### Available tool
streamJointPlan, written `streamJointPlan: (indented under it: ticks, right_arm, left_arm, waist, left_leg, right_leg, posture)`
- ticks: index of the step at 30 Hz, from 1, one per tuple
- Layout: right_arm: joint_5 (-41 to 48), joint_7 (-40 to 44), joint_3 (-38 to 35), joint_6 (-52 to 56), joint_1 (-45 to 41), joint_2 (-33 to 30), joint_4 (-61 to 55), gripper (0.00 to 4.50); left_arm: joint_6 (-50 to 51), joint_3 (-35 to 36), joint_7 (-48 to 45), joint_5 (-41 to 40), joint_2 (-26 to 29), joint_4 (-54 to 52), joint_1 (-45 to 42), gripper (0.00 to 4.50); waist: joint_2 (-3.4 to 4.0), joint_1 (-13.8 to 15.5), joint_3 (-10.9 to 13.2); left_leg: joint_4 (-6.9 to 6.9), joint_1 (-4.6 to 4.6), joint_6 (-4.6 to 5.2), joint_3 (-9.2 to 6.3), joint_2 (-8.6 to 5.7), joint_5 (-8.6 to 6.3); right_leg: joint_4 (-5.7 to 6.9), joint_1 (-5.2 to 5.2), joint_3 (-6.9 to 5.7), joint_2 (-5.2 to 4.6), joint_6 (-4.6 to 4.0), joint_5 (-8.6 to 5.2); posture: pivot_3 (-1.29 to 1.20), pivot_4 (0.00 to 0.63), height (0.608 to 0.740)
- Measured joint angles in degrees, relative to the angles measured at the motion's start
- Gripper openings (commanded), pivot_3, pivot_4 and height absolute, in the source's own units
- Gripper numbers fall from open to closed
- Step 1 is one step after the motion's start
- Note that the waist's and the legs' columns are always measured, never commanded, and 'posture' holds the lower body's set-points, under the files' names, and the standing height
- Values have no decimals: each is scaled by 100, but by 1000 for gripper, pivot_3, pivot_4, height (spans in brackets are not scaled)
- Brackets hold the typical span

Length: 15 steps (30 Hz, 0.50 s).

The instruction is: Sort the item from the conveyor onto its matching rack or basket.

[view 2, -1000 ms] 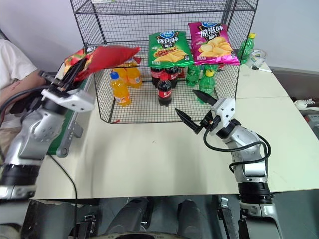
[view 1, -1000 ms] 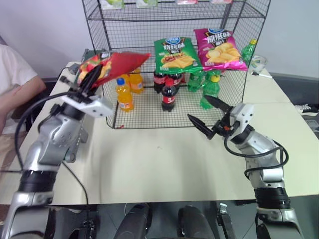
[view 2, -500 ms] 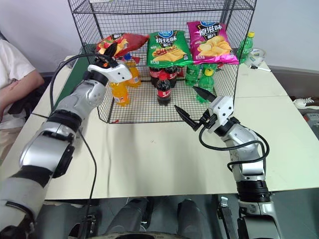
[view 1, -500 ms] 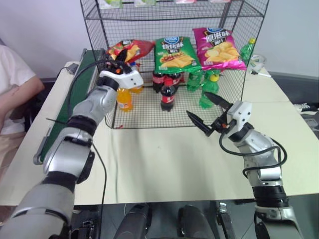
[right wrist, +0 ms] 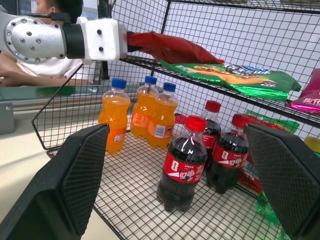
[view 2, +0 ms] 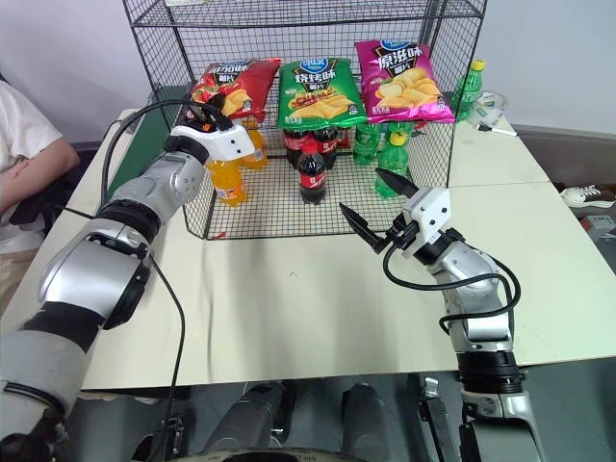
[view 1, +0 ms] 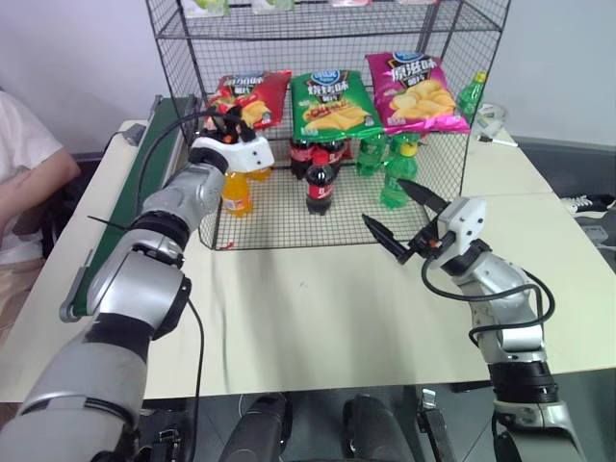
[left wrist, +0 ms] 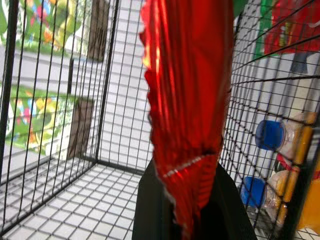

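My left gripper point(view 1: 231, 123) is inside the rack point(view 1: 327, 58) at the left end of the middle shelf, fingers point(left wrist: 150, 210) closed on the bottom crimped edge of the red chip bag point(view 1: 248, 96). The bag lies on that shelf, just left of the green bag point(view 1: 335, 101); the magenta bag point(view 1: 419, 91) is further right. Orange soda bottles point(view 1: 239, 188) sit on the shelf below my left gripper, cola bottles point(view 1: 320, 178) beside them.

My right gripper point(view 1: 402, 223) hangs over the worktop point(view 1: 318, 308) in front of the rack, fingers spread wide, holding nothing.

The conveyor point(view 1: 135, 192) runs along the left side, well apart from the bag. A person's arm point(view 1: 29, 183) shows at far left.
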Motion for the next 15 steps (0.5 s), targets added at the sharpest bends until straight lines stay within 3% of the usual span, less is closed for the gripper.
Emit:
streamJointPlan:
  ticks: [5, 10, 15]
  right_arm:
    - [-9, 2, 33, 35, 0, -10, -2, 4500]
    - [0, 15, 102, 100, 33, -18, -40, 4500]
    - [5, 67, 119, 147, 97, -37, -62, 4500]
  left_arm:
    - [-114, 199, -236, -400, 16, -104, -60, 3709]
    - [-762, 393, -906, -934, 281, -827, 456, 3709]
    - [-938, 718, -1773, -1501, 716, -2644, 1718, 3709]
  waist:
    - [-1, 13, -1]
    - [0, -2, -1]
    - [4, -26, -3]
  left_leg:
    - [12, 0, 0, -2, 0, 0]
    - [30, -7, 4, -2, 0, -3]
    - [36, -18, 4, -3, 2, -3]
  right_leg:
    - [2, 6, -1, 0, 0, 0]
    - [6, 5, 0, 0, 0, 0]
    - [13, -8, 6, 1, -2, 1]
  posture:
    - [0, 150, 740]
    - [0, 150, 740]
    - [0, 150, 740]
